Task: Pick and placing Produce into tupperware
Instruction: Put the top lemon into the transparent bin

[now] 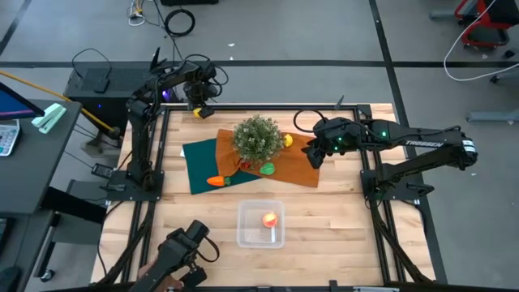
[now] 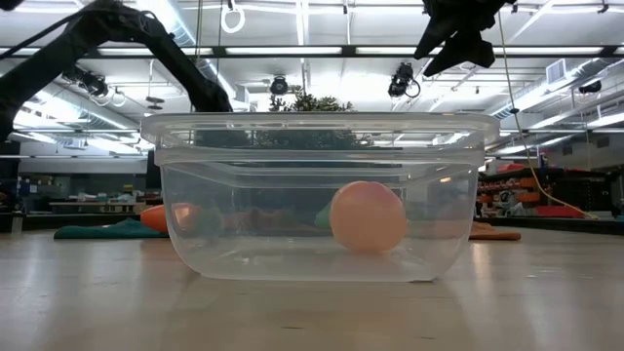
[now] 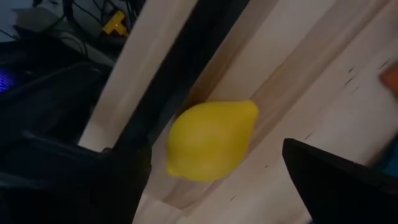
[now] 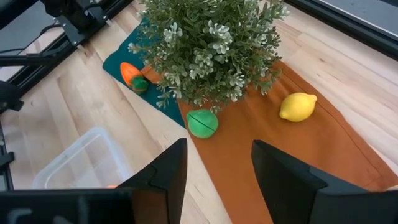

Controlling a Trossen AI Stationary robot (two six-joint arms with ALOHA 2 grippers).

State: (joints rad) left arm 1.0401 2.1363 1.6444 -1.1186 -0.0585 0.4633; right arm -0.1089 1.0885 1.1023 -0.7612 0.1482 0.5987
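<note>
The left gripper (image 3: 211, 180) hangs over a lemon (image 3: 211, 141), jaws open. The right gripper (image 4: 214, 174), jaws open, hovers near the bushy plant (image 4: 211, 46). A peach fruit (image 2: 368, 216) lies in the tupperware (image 2: 317, 146).

Clear plastic box (image 1: 260, 225): shallow, rounded corners, open top, upright on bench near front edge. Peach-coloured fruit (image 1: 269, 219): round, inside box, resting on its floor. Orange carrot (image 1: 217, 181): lying flat on teal cloth. Green piece (image 1: 268, 169): round, on orange cloth, just beside plant. Lemon (image 1: 287, 140): on orange cloth, right of plant. Second lemon (image 1: 202, 112): at bench back edge, between left fingers.
</note>
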